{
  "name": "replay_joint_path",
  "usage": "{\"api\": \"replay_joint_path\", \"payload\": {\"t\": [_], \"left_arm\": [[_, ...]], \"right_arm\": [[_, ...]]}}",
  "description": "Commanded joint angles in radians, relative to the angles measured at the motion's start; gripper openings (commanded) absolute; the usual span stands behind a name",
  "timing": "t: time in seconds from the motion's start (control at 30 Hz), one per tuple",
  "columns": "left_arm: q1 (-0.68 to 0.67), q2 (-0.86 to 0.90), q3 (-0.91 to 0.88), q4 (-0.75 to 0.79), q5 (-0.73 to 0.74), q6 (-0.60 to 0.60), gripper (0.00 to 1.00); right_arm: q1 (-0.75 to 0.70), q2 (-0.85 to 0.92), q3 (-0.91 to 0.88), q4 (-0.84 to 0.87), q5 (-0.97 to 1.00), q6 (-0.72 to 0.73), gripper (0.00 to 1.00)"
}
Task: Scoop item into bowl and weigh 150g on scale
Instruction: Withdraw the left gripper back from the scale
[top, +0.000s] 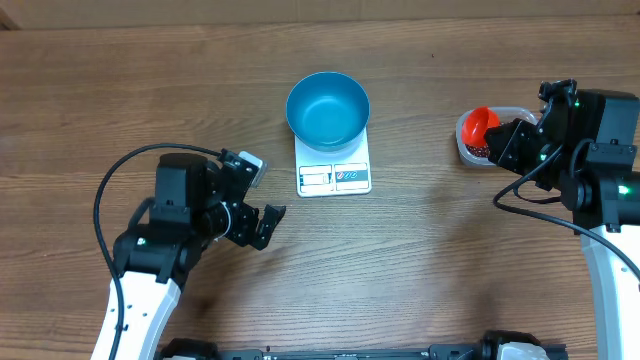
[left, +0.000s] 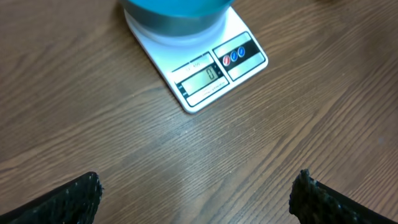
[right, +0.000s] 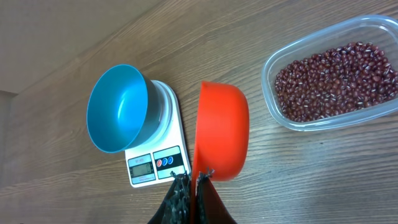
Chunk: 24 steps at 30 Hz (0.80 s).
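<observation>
Right gripper (right: 191, 182) pinches scoop (right: 221, 130); bowl (left: 177, 7) cropped.

Wooden table (top: 420, 260): scale (top: 334, 177), clear tub (top: 464, 140) resting on it.

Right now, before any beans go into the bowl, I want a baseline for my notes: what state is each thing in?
Kitchen scale: on, display reads zero.
Blue bowl: empty, sitting on the kitchen scale.
Clear tub: lidless, holding red-brown beans.
Red scoop: tipped on edge, inside hidden.
Left gripper: open, holding nothing.
Right gripper: shut on the red scoop.
</observation>
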Motion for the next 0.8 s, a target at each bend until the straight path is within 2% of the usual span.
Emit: {"api": "replay_joint_path", "payload": {"t": [0.0, 0.13, 0.33, 0.47, 0.77], "left_arm": [[0.002, 0.039, -0.010, 0.016, 0.029, 0.025, 1.00], [0.002, 0.059, -0.010, 0.039, 0.110, 0.026, 1.00], [0.002, 0.059, -0.010, 0.073, 0.063, 0.034, 0.99], [-0.017, 0.059, -0.010, 0.077, 0.048, 0.084, 1.00], [-0.176, 0.059, -0.010, 0.101, -0.249, 0.060, 1.00]], "right_arm": [[-0.001, -0.002, 0.015, 0.010, 0.008, -0.005, 0.04], [-0.001, -0.002, 0.015, 0.013, 0.007, -0.004, 0.04], [-0.001, -0.002, 0.015, 0.013, 0.007, -0.005, 0.04], [-0.001, -0.002, 0.015, 0.013, 0.007, -0.005, 0.04], [-0.001, -0.002, 0.015, 0.020, 0.007, -0.005, 0.04]]}}
